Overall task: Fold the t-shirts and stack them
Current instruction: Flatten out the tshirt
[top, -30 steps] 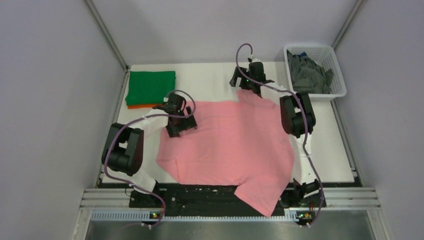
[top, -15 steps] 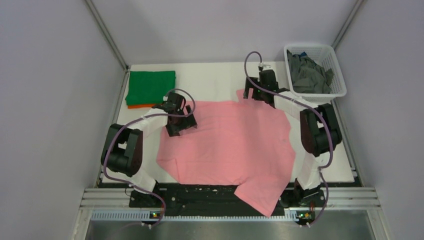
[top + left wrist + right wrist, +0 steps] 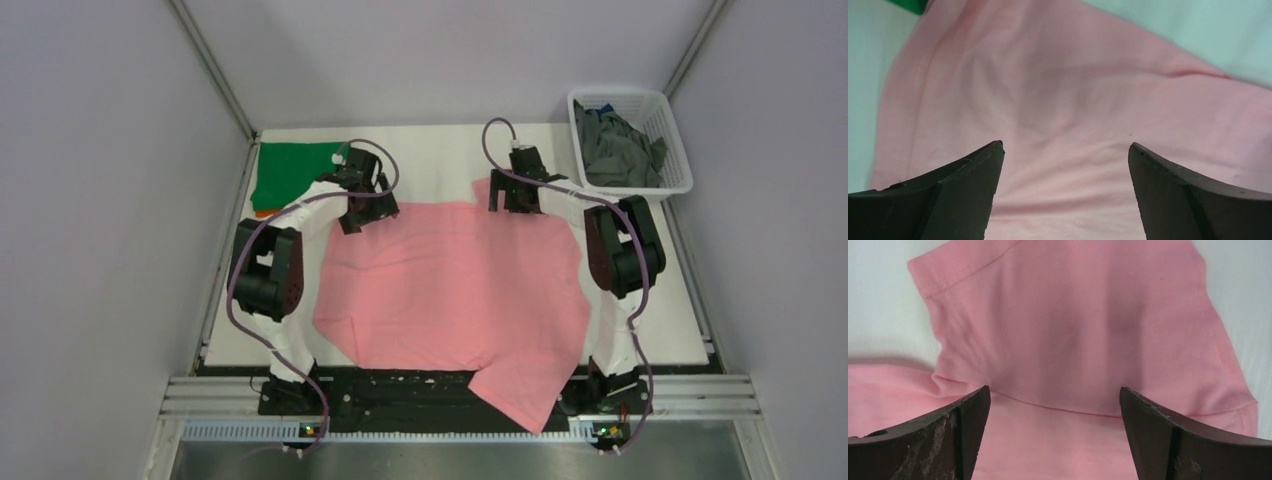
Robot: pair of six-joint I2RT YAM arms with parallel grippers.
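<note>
A light pink cloth t-shirt point(image 3: 460, 285) lies spread across the middle of the white table point(image 3: 430, 160), with one near corner hanging over the near edge. The left gripper point(image 3: 1065, 150) is over the shirt's far left corner and the right gripper point(image 3: 1054, 390) is over its far right sleeve. Both have their jaws wide and hold nothing. At far left, a folded green t-shirt point(image 3: 290, 170) rests on an orange one point(image 3: 263, 213). At far right, dark grey t-shirts point(image 3: 615, 150) fill a white plastic lattice basket point(image 3: 650, 188).
</note>
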